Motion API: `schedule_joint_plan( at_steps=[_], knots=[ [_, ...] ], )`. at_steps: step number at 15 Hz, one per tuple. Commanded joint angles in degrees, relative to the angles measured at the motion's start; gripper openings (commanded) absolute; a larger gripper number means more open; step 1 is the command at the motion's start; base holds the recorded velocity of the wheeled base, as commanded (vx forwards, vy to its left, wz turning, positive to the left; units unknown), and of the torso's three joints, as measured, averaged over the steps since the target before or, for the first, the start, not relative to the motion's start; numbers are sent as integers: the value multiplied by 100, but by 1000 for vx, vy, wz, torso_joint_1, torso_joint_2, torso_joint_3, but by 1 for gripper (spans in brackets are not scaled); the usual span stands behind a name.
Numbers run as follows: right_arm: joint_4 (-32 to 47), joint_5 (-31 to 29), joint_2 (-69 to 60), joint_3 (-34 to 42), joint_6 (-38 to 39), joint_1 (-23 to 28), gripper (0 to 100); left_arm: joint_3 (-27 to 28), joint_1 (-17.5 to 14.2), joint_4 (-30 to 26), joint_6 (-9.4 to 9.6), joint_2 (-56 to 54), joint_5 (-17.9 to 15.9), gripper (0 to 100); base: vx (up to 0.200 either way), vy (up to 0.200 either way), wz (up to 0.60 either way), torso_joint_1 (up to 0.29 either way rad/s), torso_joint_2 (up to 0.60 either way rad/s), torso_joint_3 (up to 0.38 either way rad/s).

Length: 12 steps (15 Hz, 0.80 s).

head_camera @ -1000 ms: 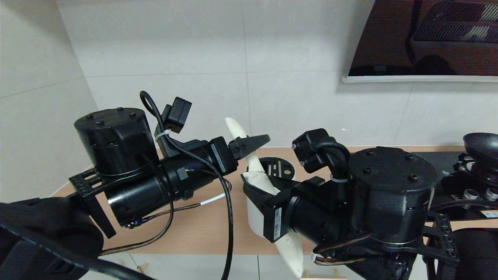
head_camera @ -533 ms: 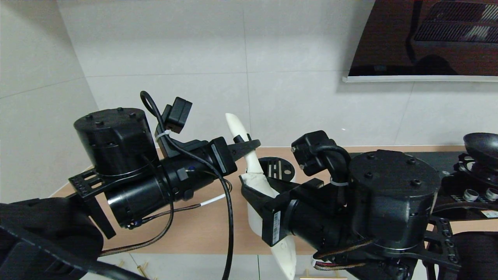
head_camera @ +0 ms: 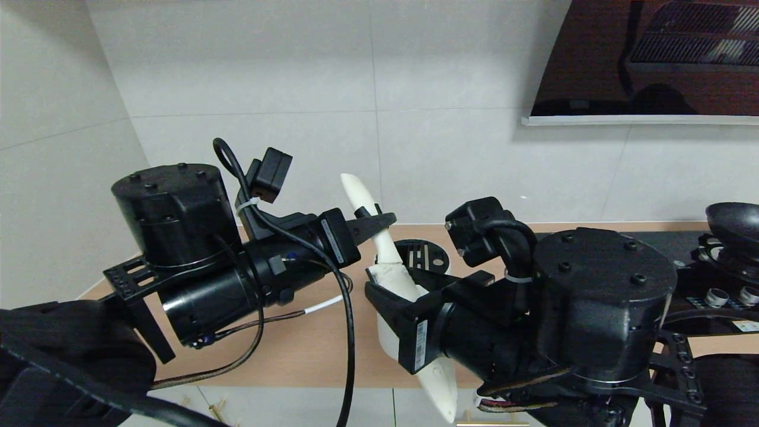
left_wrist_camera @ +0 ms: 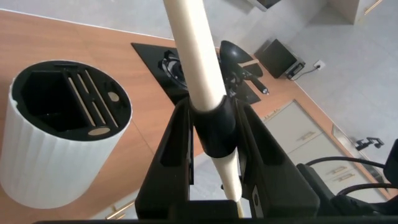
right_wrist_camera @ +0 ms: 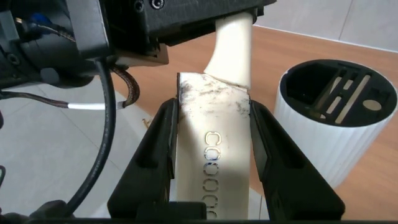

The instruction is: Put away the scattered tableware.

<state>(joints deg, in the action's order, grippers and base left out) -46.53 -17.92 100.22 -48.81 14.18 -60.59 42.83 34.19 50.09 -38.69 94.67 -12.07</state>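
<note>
Head view: left gripper (head_camera: 376, 223) around knife (head_camera: 360, 194)

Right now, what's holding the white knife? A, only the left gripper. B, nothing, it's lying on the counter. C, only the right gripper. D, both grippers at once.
D: the left gripper is clamped on the handle of the white knife, and the right gripper is clamped on its slotted blade.

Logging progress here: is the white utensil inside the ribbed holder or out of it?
Out. The left gripper and right gripper both clamp the white utensil in the air, clear of the ribbed holder.
</note>
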Motion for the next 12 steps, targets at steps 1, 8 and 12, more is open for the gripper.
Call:
schedule_joint_plan(
  at_steps=[1,8,12],
  knots=[
    [4,-1,-11,3,6,3,100,15,-1,1,-7,-54,3,0,0,0,0,0,0,0],
    [-5,-10,-574,73,-47,328,100,420,-9,-676,20,-353,337,0,0,0,0,0,0,0],
    [215,157,-1048,38,-135,1084,100,1307,-124,-1942,204,-678,1242,0,0,0,0,0,0,0]
  ],
)
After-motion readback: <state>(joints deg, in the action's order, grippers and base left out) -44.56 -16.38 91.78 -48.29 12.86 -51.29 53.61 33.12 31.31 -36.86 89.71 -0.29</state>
